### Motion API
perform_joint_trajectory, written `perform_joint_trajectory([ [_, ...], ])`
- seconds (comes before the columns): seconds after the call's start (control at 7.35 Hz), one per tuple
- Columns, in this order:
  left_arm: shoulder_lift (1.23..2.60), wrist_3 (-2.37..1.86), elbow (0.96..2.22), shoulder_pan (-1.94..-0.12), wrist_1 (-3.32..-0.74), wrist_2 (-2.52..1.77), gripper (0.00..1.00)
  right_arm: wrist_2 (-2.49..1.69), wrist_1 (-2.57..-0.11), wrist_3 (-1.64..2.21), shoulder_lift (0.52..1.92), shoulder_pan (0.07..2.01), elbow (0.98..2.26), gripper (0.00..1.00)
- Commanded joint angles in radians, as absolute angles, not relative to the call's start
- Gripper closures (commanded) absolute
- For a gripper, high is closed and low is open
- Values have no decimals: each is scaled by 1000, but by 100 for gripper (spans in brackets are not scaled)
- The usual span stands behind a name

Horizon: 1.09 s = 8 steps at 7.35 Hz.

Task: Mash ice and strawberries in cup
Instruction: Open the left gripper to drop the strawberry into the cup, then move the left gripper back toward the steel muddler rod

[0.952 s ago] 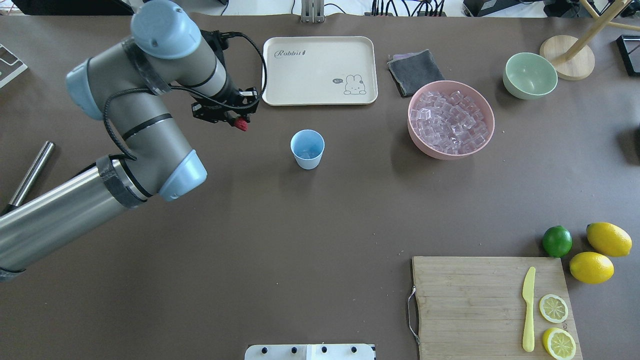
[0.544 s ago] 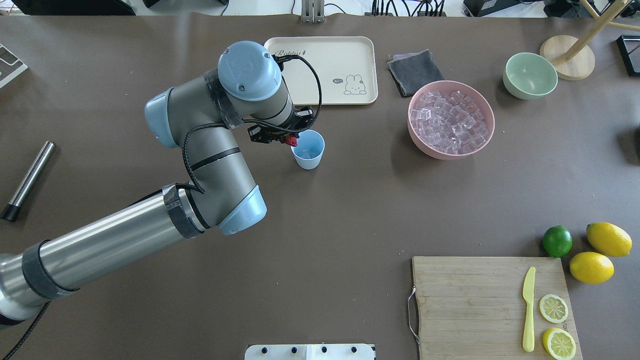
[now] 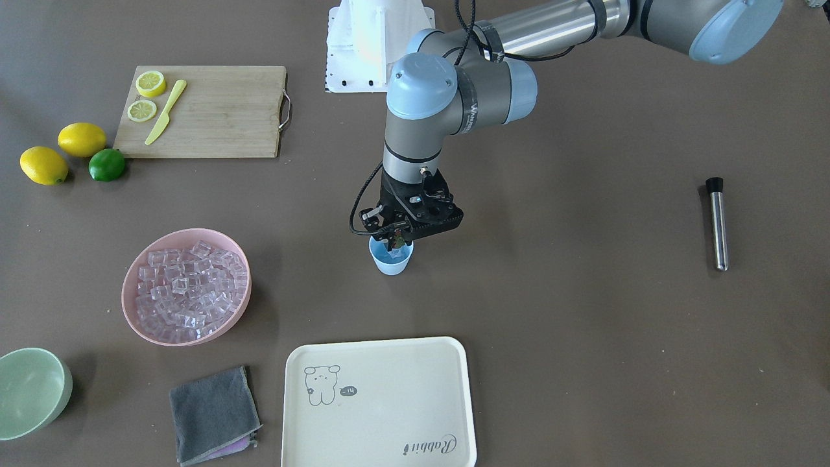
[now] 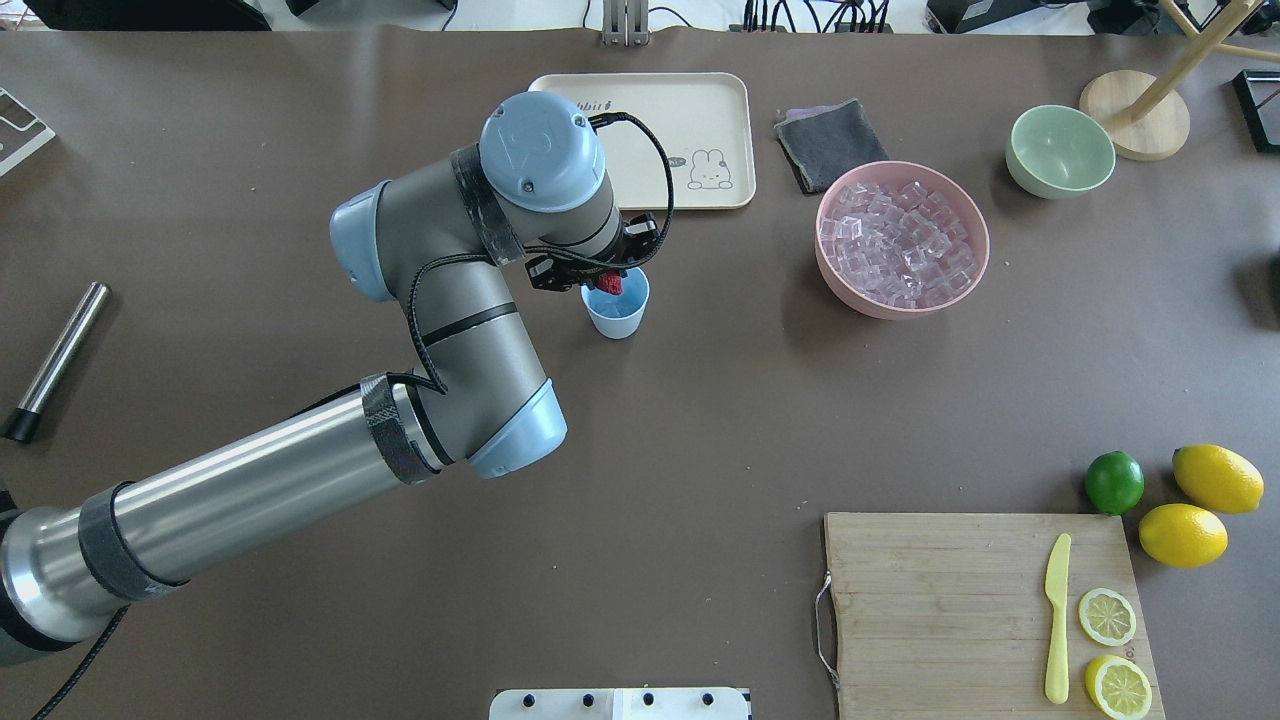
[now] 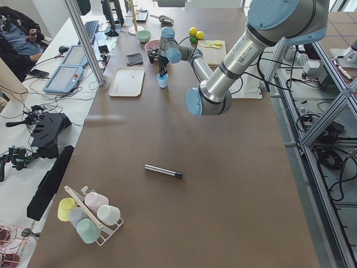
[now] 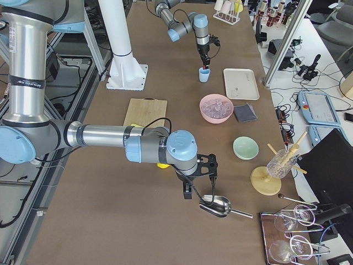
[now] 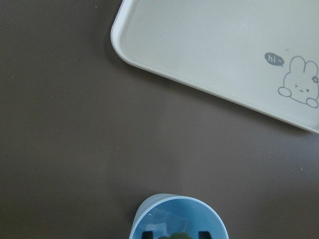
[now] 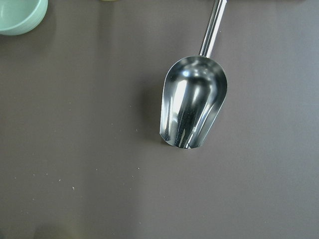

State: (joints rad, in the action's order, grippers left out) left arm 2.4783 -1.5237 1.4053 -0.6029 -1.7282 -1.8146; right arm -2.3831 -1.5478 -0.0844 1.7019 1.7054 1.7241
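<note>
Nearest the robot, a wooden cutting board [image 4: 950, 600] lies on the desk [image 4: 640, 480] with a yellow plastic knife [image 4: 1057, 620] and two lemon halves [image 4: 1107, 617] on it. A lime [image 4: 1114, 482] and two whole lemons [image 4: 1183, 535] sit just past its right corner. Farther out on the left lies a metal rod [image 4: 55, 360] with a black tip.

At mid-desk the light-blue cup [image 4: 618, 318] stands upright. The left end effector [image 3: 393, 241] hangs directly over its mouth, starting to open around the strawberry [image 4: 609, 285], whose green cap points up toward the wrist. The cup holds some ice.

To the cup's right, well apart, the pink bowl [image 4: 900, 313] is heaped with ice [image 4: 900, 243]. Beyond these, a cream rabbit tray [image 4: 700, 130], a folded grey cloth [image 4: 833, 143] and a pale green bowl [image 4: 1060, 152] line the far side.

On the desk's right side, the right end effector [image 6: 193, 190] hovers above a steel scoop [image 8: 194, 102] lying on the desk. Its gripper is open.
</note>
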Motion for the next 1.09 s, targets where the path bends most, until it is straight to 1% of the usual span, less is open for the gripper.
perform_joint_trajectory([
  [0.0,2479,-1451,1414,-612,-1726,-1824,2,-2384,-1549,-84,1703,1706,1723,0],
  [0.14,2455,-1424,1436,-659,-1720,-1877,2,-2385,-1552,-84,1704,1706,1720,0],
  [0.27,2356,-1348,1510,-701,-1717,-1949,2,-2387,-1551,-86,1709,1706,1723,0],
  [0.41,2212,-1268,1613,-719,-1723,-1956,2,-2388,-1546,-89,1716,1706,1724,0],
  [0.54,2081,-1217,1674,-741,-1750,-1941,2,-2378,-1546,-95,1713,1707,1726,0],
  [0.68,1972,-1203,1692,-790,-1832,-1940,2,-2375,-1546,-95,1712,1707,1726,0],
  [0.82,1845,-1116,1668,-825,-1997,-1948,2,-2376,-1546,-95,1712,1707,1726,0],
  [0.95,1748,-846,1628,-918,-2069,-1983,2,-2376,-1545,-95,1712,1707,1726,0],
])
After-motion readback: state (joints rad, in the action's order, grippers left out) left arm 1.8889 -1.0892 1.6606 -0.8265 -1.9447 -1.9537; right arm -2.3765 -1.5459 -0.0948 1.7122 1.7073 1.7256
